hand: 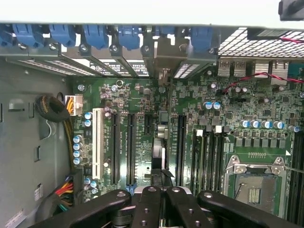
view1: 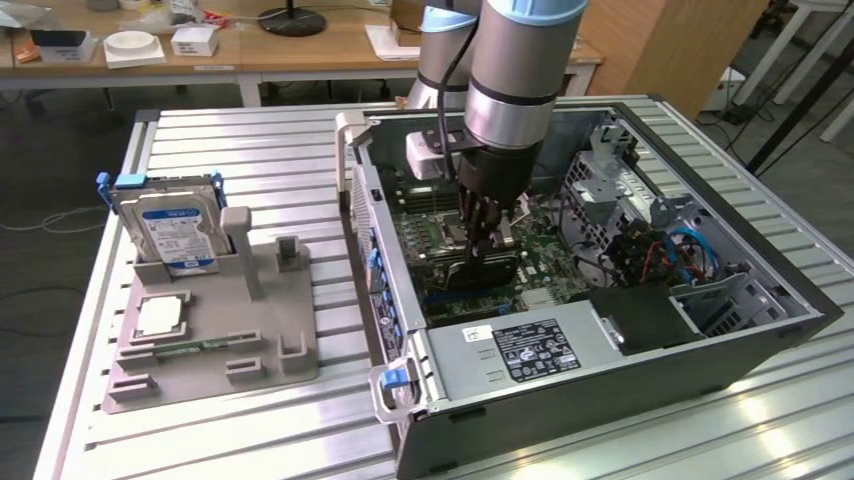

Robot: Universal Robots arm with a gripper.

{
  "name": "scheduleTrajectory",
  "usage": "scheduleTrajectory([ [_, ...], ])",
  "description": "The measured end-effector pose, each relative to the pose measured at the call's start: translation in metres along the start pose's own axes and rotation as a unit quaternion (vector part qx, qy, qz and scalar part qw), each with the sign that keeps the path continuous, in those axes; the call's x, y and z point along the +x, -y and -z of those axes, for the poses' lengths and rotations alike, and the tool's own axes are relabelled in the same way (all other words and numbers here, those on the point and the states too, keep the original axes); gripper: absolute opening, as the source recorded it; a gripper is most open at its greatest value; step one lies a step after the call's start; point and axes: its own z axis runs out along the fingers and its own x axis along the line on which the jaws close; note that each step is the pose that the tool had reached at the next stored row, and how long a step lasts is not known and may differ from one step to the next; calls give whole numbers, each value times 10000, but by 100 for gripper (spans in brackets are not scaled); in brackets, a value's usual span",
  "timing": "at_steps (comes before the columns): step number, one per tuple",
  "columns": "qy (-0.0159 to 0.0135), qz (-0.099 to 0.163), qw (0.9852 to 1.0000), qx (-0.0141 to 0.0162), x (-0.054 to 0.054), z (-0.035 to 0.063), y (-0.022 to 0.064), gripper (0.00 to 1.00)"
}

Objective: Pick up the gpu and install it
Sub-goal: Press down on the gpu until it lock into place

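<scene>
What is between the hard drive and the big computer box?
In the exterior view, a grey holder's upright posts and bare slatted table lie between the hard drive and the computer case.

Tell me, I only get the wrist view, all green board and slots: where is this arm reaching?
Observer: The gripper is down inside an open computer case that lies on a slatted metal table.
Operator: Anything outside the case?
Observer: A grey holder sits at the exterior view's left, with a blue-labelled hard drive standing upright in it.
Operator: Anything else on it?
Observer: A square silver chip lies flat in it, nearer the camera than the drive.
</scene>
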Motion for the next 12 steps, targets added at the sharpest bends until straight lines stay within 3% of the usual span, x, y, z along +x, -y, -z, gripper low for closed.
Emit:
scheduleTrajectory([
  [12,13,-1,10000,4,-2,-18,-1,11],
])
